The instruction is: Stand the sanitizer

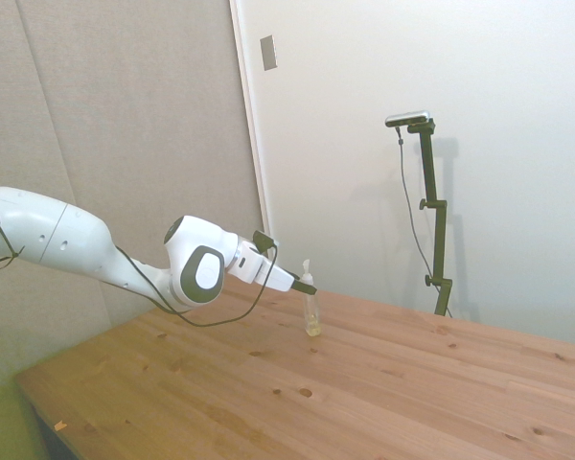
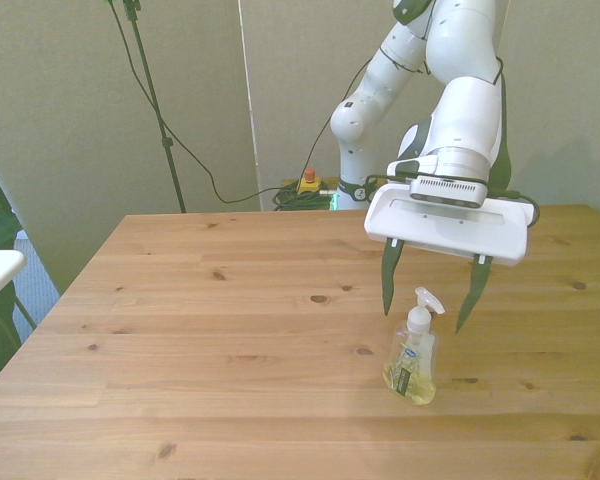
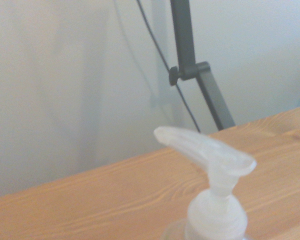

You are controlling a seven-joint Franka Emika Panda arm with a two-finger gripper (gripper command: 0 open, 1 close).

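The sanitizer (image 2: pixel 411 356) stands upright on the table (image 2: pixel 210 340), lower right of centre in the front view. The gripper (image 2: pixel 430 302) hangs wide open, holding nothing. The wrist view crops the bottle's body.

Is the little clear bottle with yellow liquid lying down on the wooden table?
No, the little clear plastic bottle with yellow liquid stands upright on the wooden table, pump on top.

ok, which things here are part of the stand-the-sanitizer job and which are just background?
Job:
- sanitizer, upright on the table
- gripper, open, fingers apart behind the pump top

Background:
- red button box beside the robot's base
- cables by the wall
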